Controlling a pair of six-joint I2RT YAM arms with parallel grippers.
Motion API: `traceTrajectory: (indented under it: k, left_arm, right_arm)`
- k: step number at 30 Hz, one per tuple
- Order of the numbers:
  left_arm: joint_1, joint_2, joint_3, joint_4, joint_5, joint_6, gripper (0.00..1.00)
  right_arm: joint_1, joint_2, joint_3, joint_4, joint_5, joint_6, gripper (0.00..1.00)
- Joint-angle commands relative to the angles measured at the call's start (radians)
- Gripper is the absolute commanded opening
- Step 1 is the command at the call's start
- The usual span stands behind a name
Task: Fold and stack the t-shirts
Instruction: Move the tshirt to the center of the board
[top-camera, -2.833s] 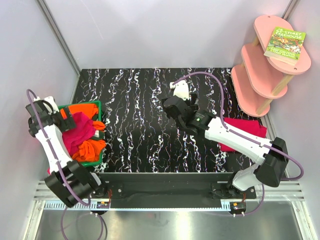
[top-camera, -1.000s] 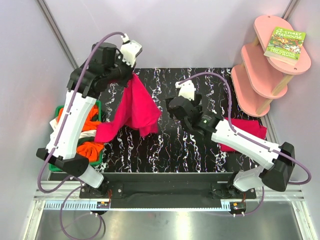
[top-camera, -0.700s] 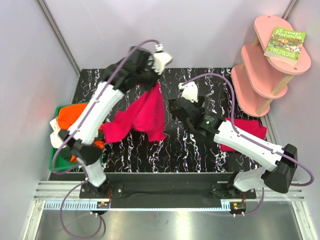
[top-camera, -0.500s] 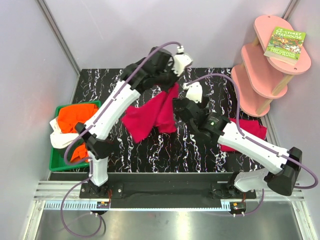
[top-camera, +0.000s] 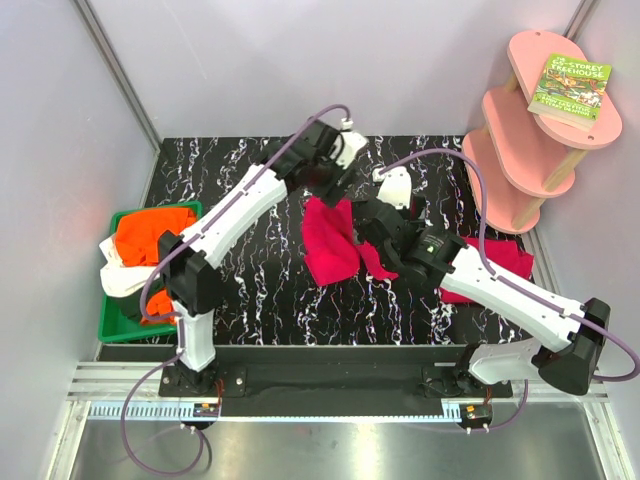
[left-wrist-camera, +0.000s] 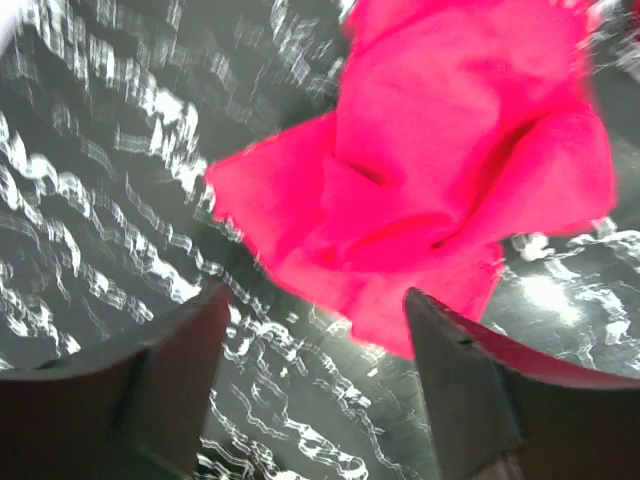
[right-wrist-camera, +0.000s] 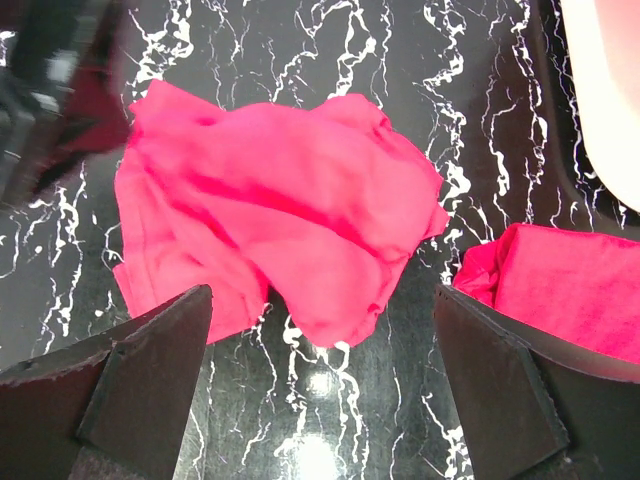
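The crimson t-shirt (top-camera: 330, 243) no longer dangles from the left hand (left-wrist-camera: 315, 295); it lies crumpled on the desk (top-camera: 230, 190) just beneath it. That hand, stretched far out on its arm, now has its fingers spread and empty. The right hand (right-wrist-camera: 320, 300) hovers over the same shirt, wide open, holding nothing.

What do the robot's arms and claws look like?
The left arm and right arm are smooth white shells with chunky black joints. A thin purple cable loops along each. The right arm shows a tiny green light near its wrist. The left claw and right claw each have two dark, wedge-shaped fingers.
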Motion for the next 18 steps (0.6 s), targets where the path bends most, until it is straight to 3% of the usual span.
traceTrajectory:
  k: [1, 10, 15, 18]
  left_arm:
    - [0.071, -0.162, -0.145, 0.108, -0.018, -0.034, 0.80]
    - [0.094, -0.368, -0.613, 0.252, 0.079, -0.063, 0.82]
    - [0.092, -0.392, -0.725, 0.269, 0.083, -0.075, 0.81]
    - [0.092, -0.421, -0.779, 0.300, 0.082, -0.080, 0.82]
  right_arm:
    - [0.003, -0.011, -0.007, -0.013, 0.029, 0.022, 1.00]
    - [0.001, 0.072, -0.039, -0.016, 0.002, 0.049, 0.99]
    - [-0.026, 0.171, -0.038, -0.018, -0.084, 0.089, 0.82]
    - [-0.066, 0.219, -0.061, -0.021, -0.155, 0.155, 0.82]
